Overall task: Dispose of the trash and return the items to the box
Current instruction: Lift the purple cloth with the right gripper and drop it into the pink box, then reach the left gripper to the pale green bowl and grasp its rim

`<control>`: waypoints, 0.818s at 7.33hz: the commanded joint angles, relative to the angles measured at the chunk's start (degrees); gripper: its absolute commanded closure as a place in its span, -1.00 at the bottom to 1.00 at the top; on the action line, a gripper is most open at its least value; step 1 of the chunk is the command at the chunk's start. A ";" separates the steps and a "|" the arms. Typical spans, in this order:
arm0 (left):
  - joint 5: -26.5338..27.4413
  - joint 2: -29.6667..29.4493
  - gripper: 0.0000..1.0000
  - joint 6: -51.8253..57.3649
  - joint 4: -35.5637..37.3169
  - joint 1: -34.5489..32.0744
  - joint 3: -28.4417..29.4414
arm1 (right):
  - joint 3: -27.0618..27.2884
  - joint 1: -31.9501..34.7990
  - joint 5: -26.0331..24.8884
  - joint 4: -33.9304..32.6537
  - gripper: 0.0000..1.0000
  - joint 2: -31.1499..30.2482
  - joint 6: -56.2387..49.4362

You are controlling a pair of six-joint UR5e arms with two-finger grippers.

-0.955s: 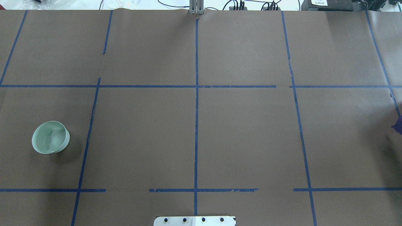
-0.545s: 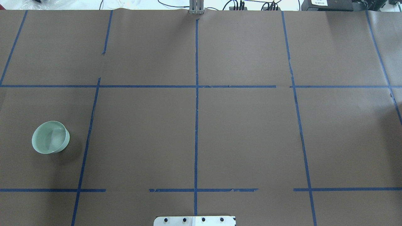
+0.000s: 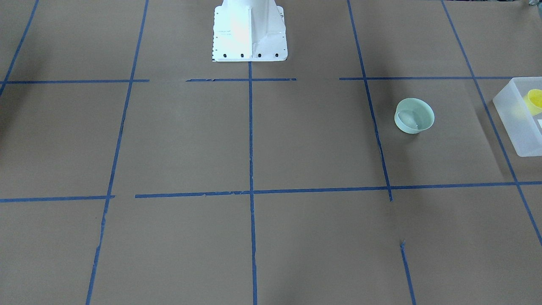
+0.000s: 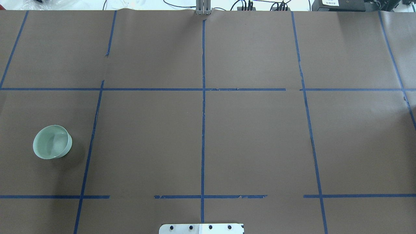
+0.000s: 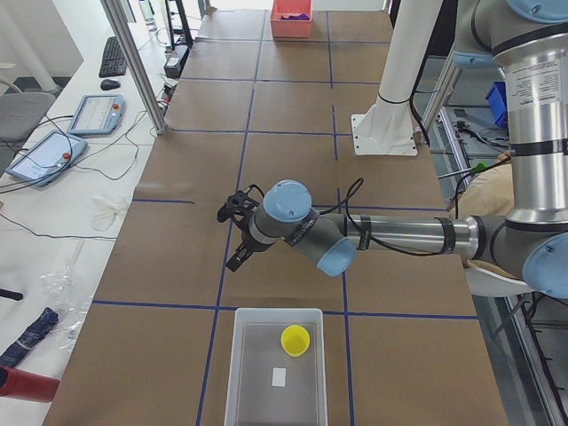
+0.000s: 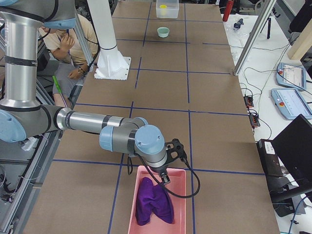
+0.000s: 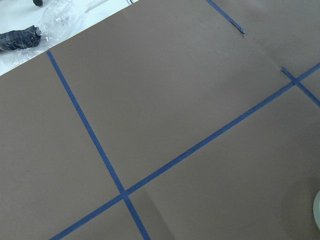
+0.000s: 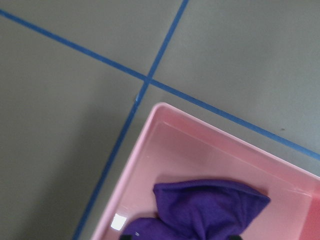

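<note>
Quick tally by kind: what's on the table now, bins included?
Bins: 2, white bin and pink bin
Cups: 1, yellow cup, inside the white bin
Bowls: 1, green bowl
Cloths: 1, purple cloth, inside the pink bin
Total: 5

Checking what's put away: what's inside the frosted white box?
A yellow cup sits near one end of the box, with a small white patch on its floor. The box's other end is cut off at the picture's edge.
</note>
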 commanded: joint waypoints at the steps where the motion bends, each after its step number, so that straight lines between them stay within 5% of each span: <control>1: 4.02 0.96 -1.00 -13.55 -3.02 6.36 -1.39 | 12.20 -10.54 0.41 2.14 -1.00 -2.68 23.66; 4: 16.31 6.32 -1.00 -38.33 -23.64 23.67 2.72 | 13.13 -22.23 -2.99 15.46 -1.00 -3.13 42.05; 6: 25.18 6.24 -0.70 -55.29 -27.90 35.79 3.18 | 13.13 -27.80 -6.26 20.77 -1.00 -3.04 49.40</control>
